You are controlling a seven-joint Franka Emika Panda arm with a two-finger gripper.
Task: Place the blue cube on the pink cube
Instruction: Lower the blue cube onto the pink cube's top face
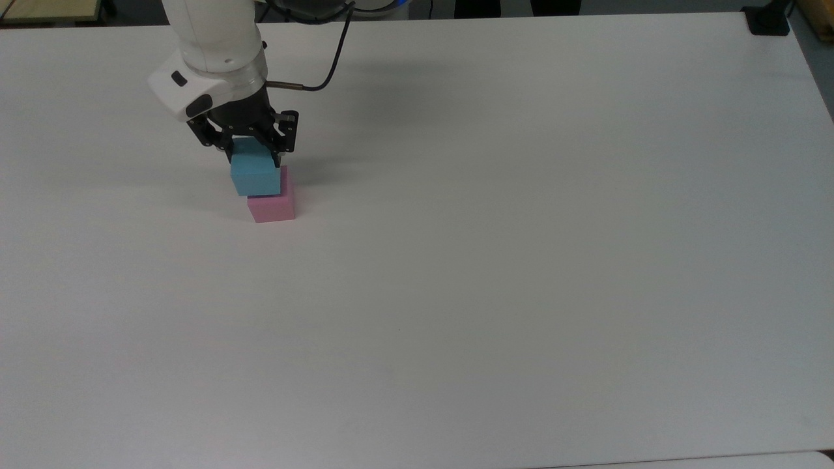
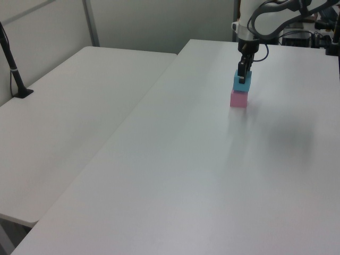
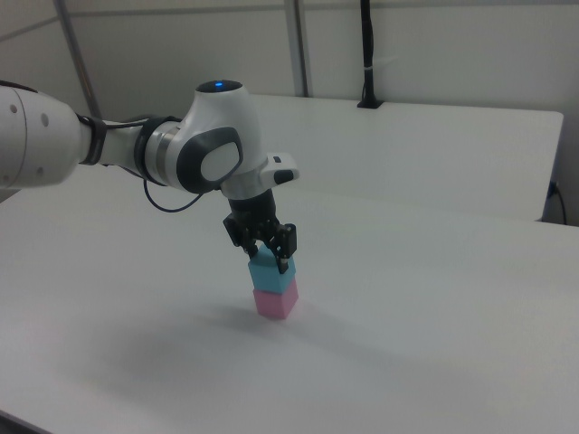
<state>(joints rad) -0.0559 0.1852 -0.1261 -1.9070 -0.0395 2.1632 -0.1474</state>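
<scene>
In the top view's upper left, the gripper (image 1: 255,155) clamped the blue cube (image 1: 255,177); it sat atop the pink cube (image 1: 272,207).

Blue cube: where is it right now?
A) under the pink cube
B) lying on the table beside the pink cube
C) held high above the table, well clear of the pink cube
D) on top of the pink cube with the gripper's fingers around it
D: in the right view the blue cube sits directly on the pink cube, and the gripper is shut on its sides.
</scene>
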